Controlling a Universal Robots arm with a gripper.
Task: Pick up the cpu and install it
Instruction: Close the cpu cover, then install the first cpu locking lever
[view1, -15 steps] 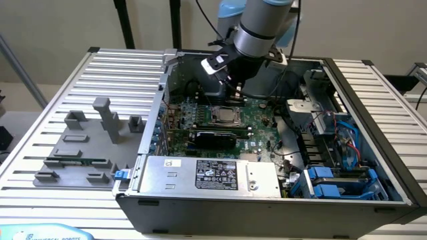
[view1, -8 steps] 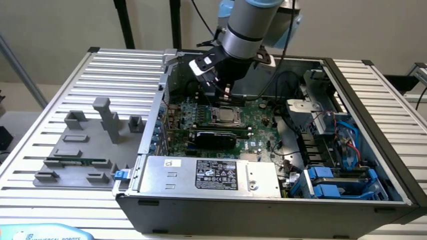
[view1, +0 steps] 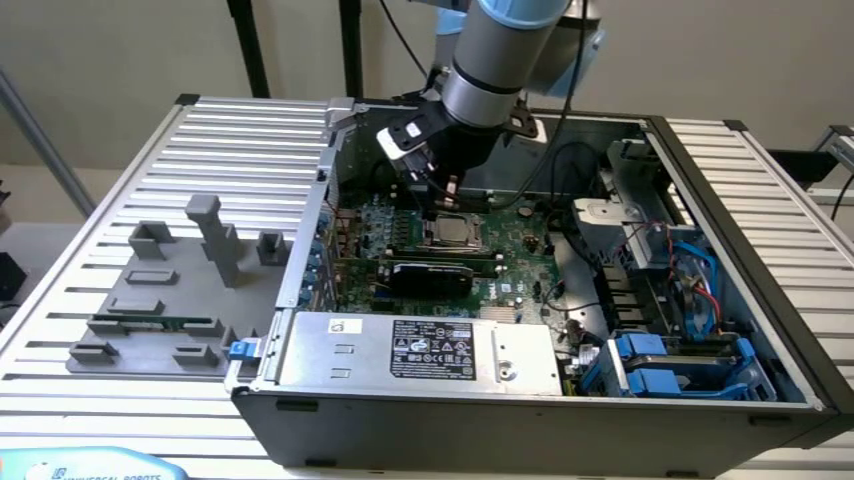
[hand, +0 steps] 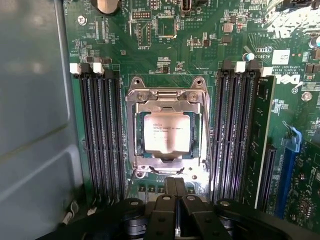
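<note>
Cpu (hand: 167, 132) sits in socket (hand: 165, 95) on mobo (hand: 200, 45), inside pc case (view1: 534, 420). Pincer (hand: 175, 185) clenched, empty, just over socket's edge.

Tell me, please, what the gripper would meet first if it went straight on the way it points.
The shut gripper would likely meet the socket's metal frame edging the seated cpu; depth unclear.

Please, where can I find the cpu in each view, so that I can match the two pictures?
Exterior view: the cpu lies on the motherboard, just under the gripper.
Wrist view: the cpu is at the picture's middle, inside the metal frame.
Shared landmark: the shut gripper, close beside the cpu.
</note>
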